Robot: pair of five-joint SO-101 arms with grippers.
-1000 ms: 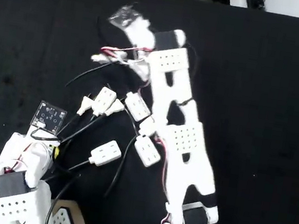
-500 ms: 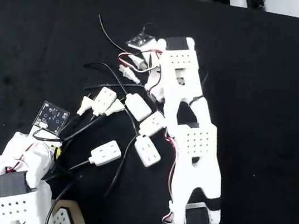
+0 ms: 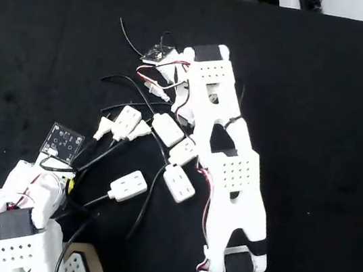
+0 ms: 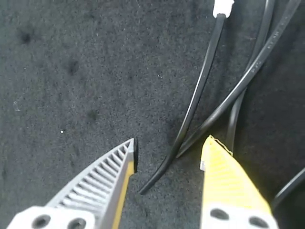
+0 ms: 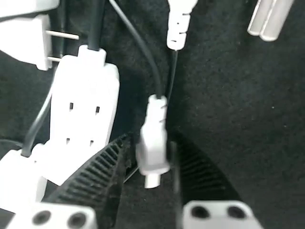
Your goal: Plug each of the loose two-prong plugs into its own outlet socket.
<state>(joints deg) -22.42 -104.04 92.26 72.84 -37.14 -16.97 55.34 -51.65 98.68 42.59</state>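
Both right jaws are closing around a white plug (image 5: 152, 148); left jaws gape.

On your table (image 3: 332, 131), the outlet sockets (image 3: 179, 182) cluster at the middle. Your right arm (image 3: 233, 178) lies along their right side and extends to the far end of the cluster, where a plug (image 5: 153, 152) sits at the right gripper (image 5: 149, 140), just beside an outlet strip (image 5: 83, 114). Your left arm (image 3: 22, 221) sits at the near left, with cables (image 4: 200, 90) lying on the table between the jaws of the left gripper (image 4: 167, 148).
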